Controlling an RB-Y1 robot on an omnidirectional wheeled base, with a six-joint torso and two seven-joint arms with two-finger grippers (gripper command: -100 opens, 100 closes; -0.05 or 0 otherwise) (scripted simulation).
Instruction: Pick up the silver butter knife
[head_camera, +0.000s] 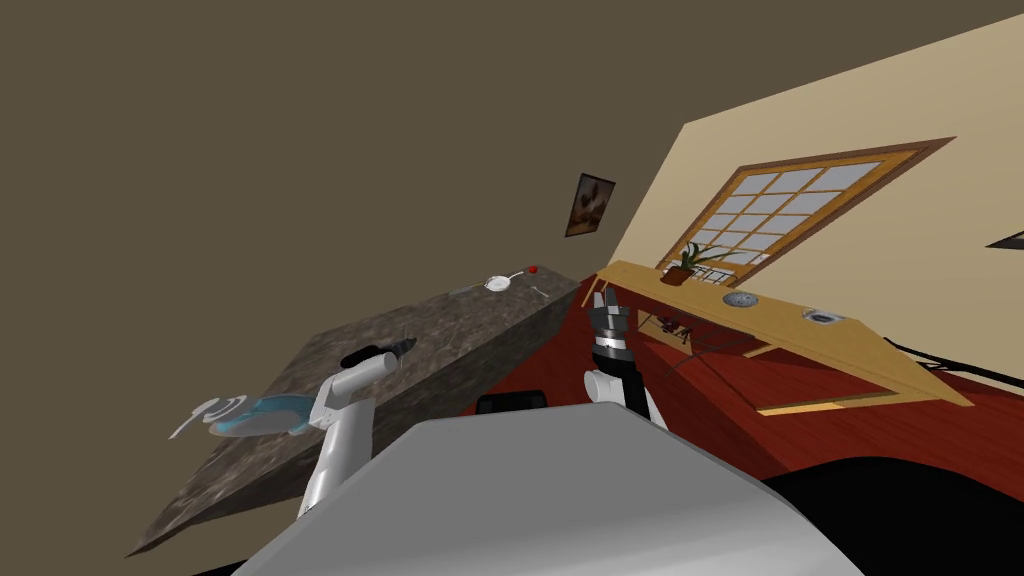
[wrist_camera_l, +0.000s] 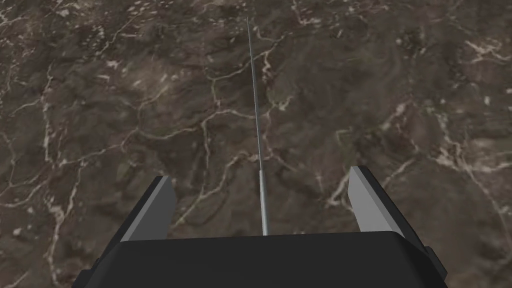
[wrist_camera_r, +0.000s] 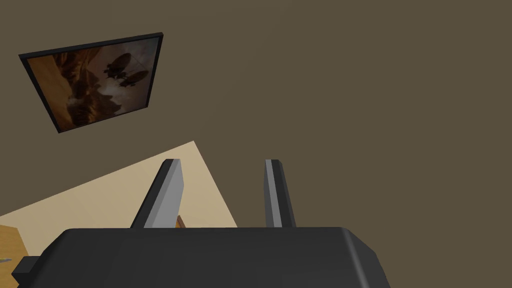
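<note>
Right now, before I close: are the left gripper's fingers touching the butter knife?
Apart. Left wrist view: the butter knife runs midway between the left gripper's open fingers, marbled countertop showing either side.

Over on the left, the left gripper (head_camera: 404, 346) hangs low above the dark brown veined marble counter (head_camera: 440, 315). A pale blue round dish (head_camera: 262, 412) sits beside its forearm, and a small white round plate (head_camera: 497, 283) and tiny red ball (head_camera: 533, 269) at the far end. The right gripper (head_camera: 605, 298) points up near the long light wooden table (head_camera: 870, 355).

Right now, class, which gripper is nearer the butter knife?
Left. The left gripper straddles the butter knife on the counter; the right gripper is raised beyond the counter's edge.
</note>
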